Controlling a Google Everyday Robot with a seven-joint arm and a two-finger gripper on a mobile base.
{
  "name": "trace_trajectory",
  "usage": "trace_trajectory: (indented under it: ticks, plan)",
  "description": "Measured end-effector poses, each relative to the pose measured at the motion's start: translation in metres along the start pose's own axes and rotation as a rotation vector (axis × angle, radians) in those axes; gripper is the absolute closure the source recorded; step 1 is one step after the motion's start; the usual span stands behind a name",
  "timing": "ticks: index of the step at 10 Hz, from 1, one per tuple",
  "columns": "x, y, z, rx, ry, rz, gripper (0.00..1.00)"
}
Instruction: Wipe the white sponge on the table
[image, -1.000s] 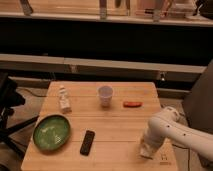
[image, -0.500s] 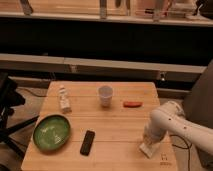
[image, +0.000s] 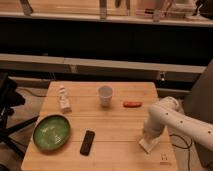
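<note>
The white sponge (image: 148, 145) lies on the light wooden table (image: 116, 131) near its front right corner, close to the small dark logo (image: 164, 158). My gripper (image: 150, 138) points down from the white arm (image: 167, 112) and sits right on top of the sponge, covering most of it. Only the sponge's lower edge shows under the gripper.
A white paper cup (image: 105, 95) stands at the table's back middle, with a small red object (image: 132, 104) to its right. A small white bottle-like figure (image: 63, 99) stands at the left. A green bowl (image: 51, 132) and a black remote (image: 87, 142) are at the front left.
The arm's elbow has risen and shifted a little to the right. The gripper end with the sponge has moved slightly back from the table's front edge.
</note>
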Motion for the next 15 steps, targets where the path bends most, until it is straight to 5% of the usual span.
trace_trajectory:
  ticks: [10, 15]
  plan:
    - [0.019, -0.06, -0.007, -0.018, 0.016, -0.008, 1.0]
    - [-0.024, -0.096, -0.009, -0.045, 0.035, -0.092, 1.0]
